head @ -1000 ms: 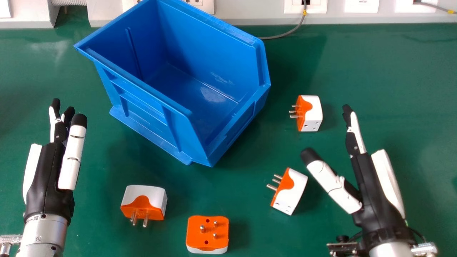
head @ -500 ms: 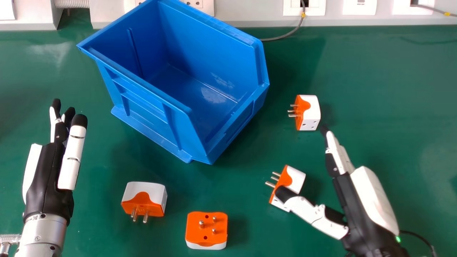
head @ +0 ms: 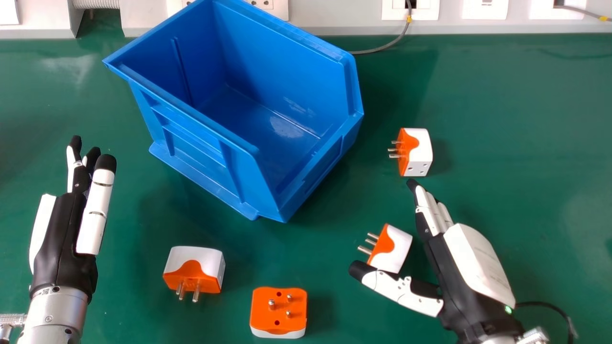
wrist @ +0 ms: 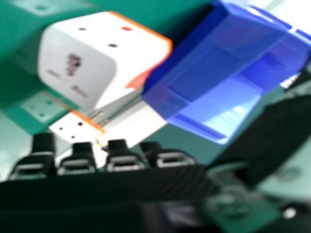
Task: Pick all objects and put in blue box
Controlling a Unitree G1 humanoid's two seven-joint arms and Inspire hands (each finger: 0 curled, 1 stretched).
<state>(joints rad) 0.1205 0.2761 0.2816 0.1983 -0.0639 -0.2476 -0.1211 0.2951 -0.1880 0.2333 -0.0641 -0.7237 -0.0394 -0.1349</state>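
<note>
Blue box point(head: 191, 138) standing near table's point(head: 526, 119) far edge, first adapter point(head: 420, 153) lying rightward. Right hand point(head: 471, 282) hovering, fingers straight, thumb apart, beside second adapter point(head: 393, 251). Third adapter point(head: 193, 270), fourth adapter point(head: 278, 308) lying farthest from edge. Left hand point(head: 62, 243) idling, fingers straight.

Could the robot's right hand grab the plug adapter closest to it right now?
Probably yes: the right hand is open beside that adapter, thumb on one side, fingers on another, and nothing seems to stand between them.
</note>
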